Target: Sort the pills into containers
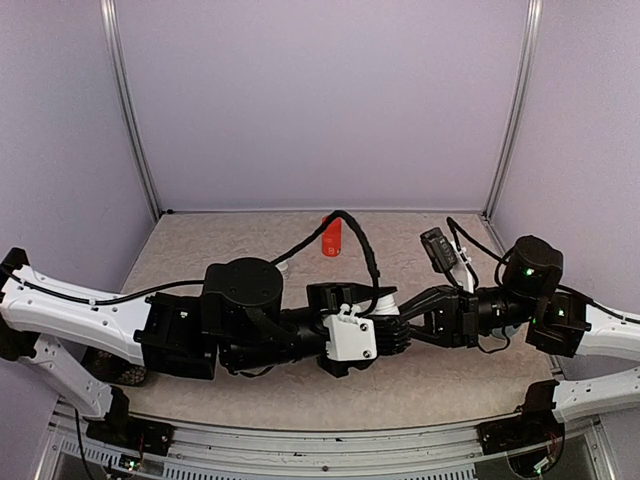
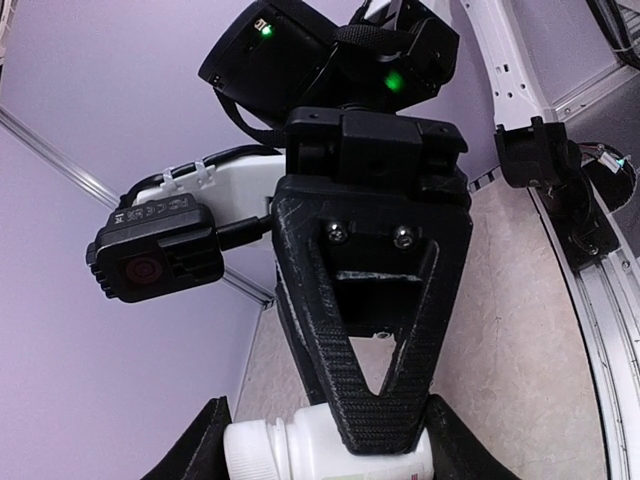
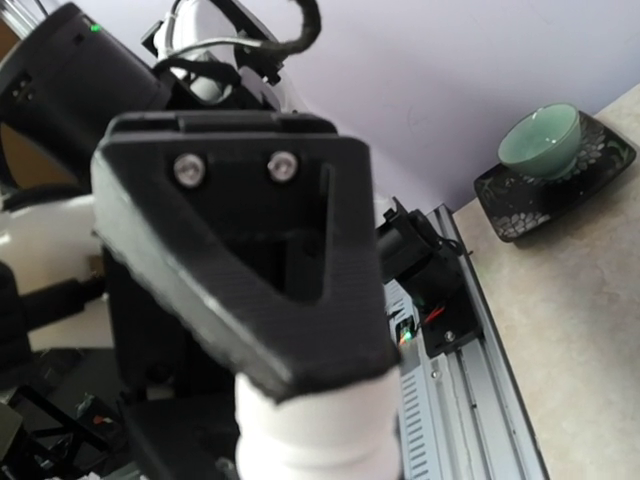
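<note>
Where the worktop (image 1: 250,240) meets its near rail, a pale green cup (image 3: 540,135) sits on a dark saucer (image 3: 505,205). Farther in, over mid-worktop, the right end effector (image 2: 380,425) is clamped tight on a white pill bottle (image 2: 290,450). The left end effector (image 2: 325,460) stands part-open with a finger at either side of the bottle; whether it grips, I cannot tell. Beyond, a red cylindrical container (image 1: 331,237) stands upright.

a white bottle (image 2: 300,455) is seen. a small red thing (image 1: 331,237) is seen on the speckled tan table (image 1: 230,245). a pale green cup (image 3: 540,138) is set on a black tray (image 3: 508,207) with pale flowers.
</note>
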### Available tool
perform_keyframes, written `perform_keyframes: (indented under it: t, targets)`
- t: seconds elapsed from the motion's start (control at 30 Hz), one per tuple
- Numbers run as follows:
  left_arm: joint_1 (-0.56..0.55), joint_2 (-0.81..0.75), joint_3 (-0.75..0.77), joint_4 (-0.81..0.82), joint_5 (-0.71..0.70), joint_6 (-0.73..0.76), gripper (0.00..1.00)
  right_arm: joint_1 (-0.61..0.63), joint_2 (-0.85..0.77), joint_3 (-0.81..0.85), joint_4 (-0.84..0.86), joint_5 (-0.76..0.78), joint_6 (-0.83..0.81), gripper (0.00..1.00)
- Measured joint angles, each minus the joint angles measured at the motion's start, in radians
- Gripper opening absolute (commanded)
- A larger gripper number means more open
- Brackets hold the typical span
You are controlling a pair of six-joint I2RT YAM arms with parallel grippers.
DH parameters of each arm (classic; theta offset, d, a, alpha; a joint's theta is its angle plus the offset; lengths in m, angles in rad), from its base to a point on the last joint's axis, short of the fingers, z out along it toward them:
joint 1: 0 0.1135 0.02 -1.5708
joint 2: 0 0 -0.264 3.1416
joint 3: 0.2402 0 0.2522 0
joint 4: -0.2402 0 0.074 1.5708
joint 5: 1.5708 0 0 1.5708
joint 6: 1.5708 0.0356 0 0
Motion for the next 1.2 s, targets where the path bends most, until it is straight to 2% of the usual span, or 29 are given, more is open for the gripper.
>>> perform_keyframes:
  t: [0.27,0.53,0.57,0.7,0.73,1.0,1.2]
  targets:
    - [0.002,-0.005,0.017,-0.093,0.049,-0.022,0.0,0.005,0.011,0.01,-0.065,-0.024,-0.034,0.14]
    - [-0.029,-0.005,0.024,-0.112,0.031,-0.038,0.0,0.003,0.011,0.016,-0.089,-0.082,-0.042,0.15]
    - [-0.032,-0.005,0.024,-0.111,0.026,-0.04,0.0,0.002,0.011,0.016,-0.088,-0.09,-0.04,0.18]
    - [-0.047,-0.005,0.022,-0.105,0.002,-0.051,0.0,-0.001,0.011,0.016,-0.084,-0.108,-0.037,0.47]
    - [-0.054,-0.012,0.015,-0.114,0.001,-0.057,0.0,-0.008,0.006,0.016,-0.089,-0.107,-0.042,0.51]
    - [-0.113,-0.053,-0.056,-0.116,-0.015,-0.072,0.0,-0.048,0.01,0.019,-0.067,-0.086,-0.054,0.59]
    - [-0.114,-0.055,-0.118,-0.026,-0.107,-0.051,0.0,-0.048,0.059,0.016,-0.026,-0.146,-0.041,0.68]
